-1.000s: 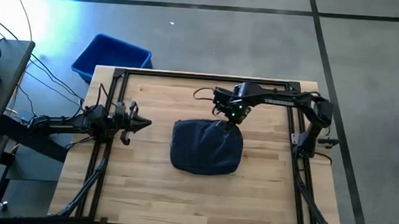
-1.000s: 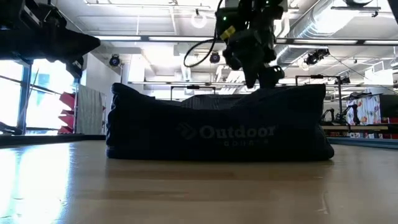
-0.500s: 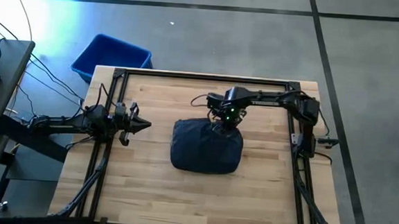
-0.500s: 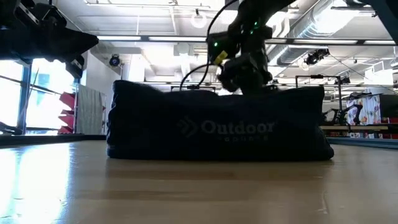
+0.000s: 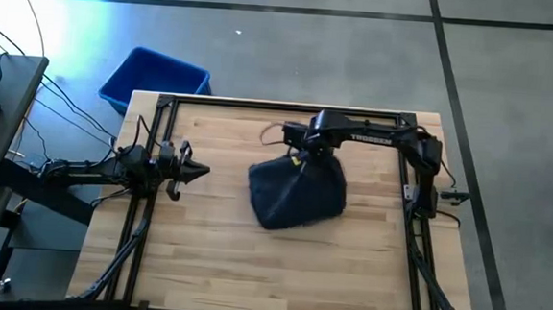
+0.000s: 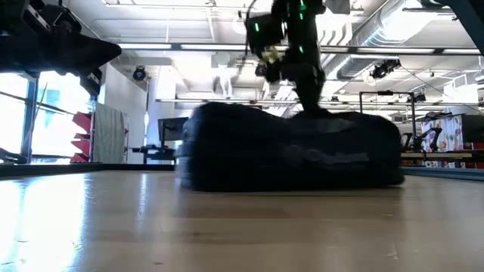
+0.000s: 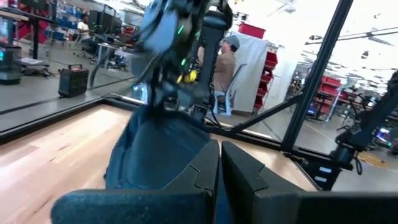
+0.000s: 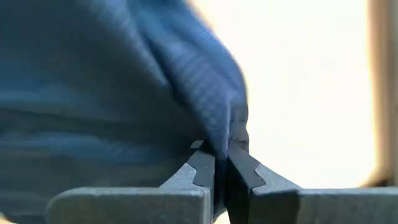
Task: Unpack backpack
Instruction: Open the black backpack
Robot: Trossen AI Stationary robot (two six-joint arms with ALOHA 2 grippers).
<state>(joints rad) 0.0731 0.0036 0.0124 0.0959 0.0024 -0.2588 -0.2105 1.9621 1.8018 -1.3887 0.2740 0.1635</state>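
Observation:
The dark navy backpack (image 5: 295, 195) lies on the wooden table near its middle, its bottom on the table top (image 6: 291, 155). My right gripper (image 5: 305, 157) is at the backpack's far edge, shut on its fabric (image 8: 221, 152). My left gripper (image 5: 198, 172) hovers shut at the table's left side, level, pointing toward the backpack (image 7: 165, 149) and apart from it. My right gripper pinches a raised fold of the backpack's fabric (image 8: 231, 127) between its two fingers, at the bag's far edge (image 5: 305, 164). The fingers come from above, pointing down. That edge is drawn up toward the gripper, while the rest of the bag lies on the table.
A bright blue bin (image 5: 154, 78) stands on the floor beyond the table's far left corner. A black frame (image 5: 279, 107) runs along the table's far edge and sides. Bare wood (image 5: 250, 269) lies in front of the backpack. A person (image 7: 227, 62) stands in the room beyond.
My right gripper has come down onto the backpack's far edge, shut on the fabric and pulled it up and back. The backpack has bunched and turned, its left side drawn in toward the right; its front logo still faces the low view, blurred.

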